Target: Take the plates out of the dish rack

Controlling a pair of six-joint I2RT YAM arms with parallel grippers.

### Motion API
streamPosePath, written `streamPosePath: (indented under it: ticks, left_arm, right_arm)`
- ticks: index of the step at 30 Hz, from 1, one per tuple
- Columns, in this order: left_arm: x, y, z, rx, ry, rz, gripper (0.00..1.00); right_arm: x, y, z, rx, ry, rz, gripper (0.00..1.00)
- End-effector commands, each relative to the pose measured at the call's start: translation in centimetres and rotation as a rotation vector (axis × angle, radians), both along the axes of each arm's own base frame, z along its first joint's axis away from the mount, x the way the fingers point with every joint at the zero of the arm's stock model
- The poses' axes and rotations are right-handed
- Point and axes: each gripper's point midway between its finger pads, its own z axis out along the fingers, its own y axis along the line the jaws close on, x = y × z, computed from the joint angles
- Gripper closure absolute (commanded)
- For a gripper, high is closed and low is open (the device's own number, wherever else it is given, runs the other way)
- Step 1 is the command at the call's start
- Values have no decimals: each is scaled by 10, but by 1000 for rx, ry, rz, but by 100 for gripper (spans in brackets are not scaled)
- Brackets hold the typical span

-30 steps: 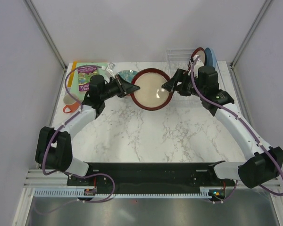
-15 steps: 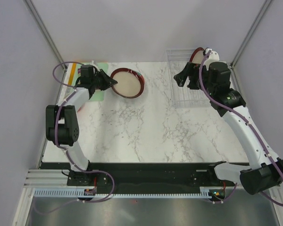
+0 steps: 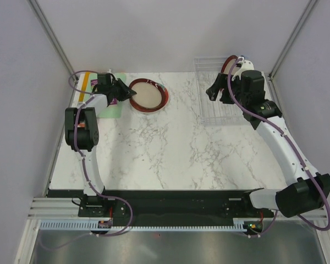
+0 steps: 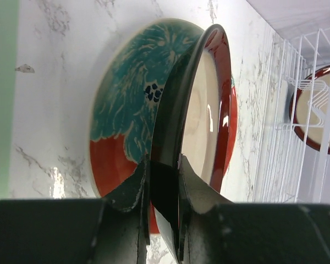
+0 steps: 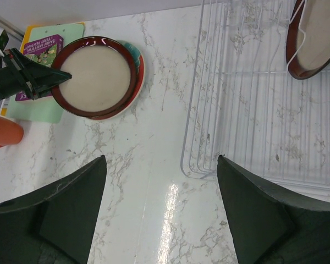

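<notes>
My left gripper [image 3: 130, 93] [image 4: 164, 162] is shut on the near rim of a dark red-rimmed plate with a cream centre [image 3: 149, 94] [image 4: 204, 110] [image 5: 97, 77]. That plate leans over a red plate with a teal centre [image 4: 124, 110] [image 5: 135, 54], which lies flat on the table. The clear dish rack [image 3: 215, 104] [image 5: 253, 104] stands at the back right. Another red-rimmed cream plate [image 3: 230, 64] [image 5: 313, 36] stands upright at its far end. My right gripper [image 3: 213, 91] [image 5: 160, 159] hangs open above the rack's left edge with nothing between its fingers.
A green and purple book [image 3: 107, 102] [image 5: 39, 45] lies at the back left under my left wrist. An orange mug part [image 5: 3, 132] shows beside it. White marble table [image 3: 170, 154] spreads in front. Grey walls and frame posts close the back and sides.
My left gripper carried the cream-centred plate left and down onto the red and teal plate. The right arm drew back from the middle to above the rack.
</notes>
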Motion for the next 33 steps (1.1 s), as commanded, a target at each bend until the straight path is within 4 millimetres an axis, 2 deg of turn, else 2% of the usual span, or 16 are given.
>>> streamPosePath:
  ticks: [1,7,10,13,16,17,20,21,22,23,29,32,33]
  left_arm:
    - [26,-13,59,-76,-167,-61,98]
    - [25,-15,36,-83,-135,-76,98]
    - [22,-17,22,-91,-106,-90,91]
    - [18,-18,8,-90,-74,-94,89]
    - [13,-17,-2,-82,-45,-96,72]
    - [13,-17,-4,-80,-39,-94,61]
    - [8,-15,-11,-57,-15,-98,48]
    - [9,-14,-11,-50,-16,-101,23]
    - [4,-14,-17,-39,14,-109,4]
    - [3,-13,-18,-33,19,-113,0]
    - [-6,-2,-28,46,67,-91,0]
    - [-10,11,-30,134,97,-52,0]
    - [-8,15,-25,173,86,-49,0]
  right_arm:
    - [4,-1,6,-10,-24,16,12]
    - [5,-3,1,-10,-12,20,12]
    - [7,-5,2,-12,-15,12,12]
    - [7,-5,4,-13,-19,13,12]
    - [7,-6,6,-10,-23,9,12]
    - [6,-6,6,-10,-23,11,12]
    - [6,-6,8,-8,-29,10,11]
    - [6,-6,8,-7,-27,11,11]
    - [6,-6,8,-6,-28,9,11]
    - [5,-5,10,-4,-32,14,11]
    - [6,-7,12,-12,-38,11,11]
    - [11,-20,13,-65,-44,-44,11]
    - [12,-27,18,-91,-48,-73,11]
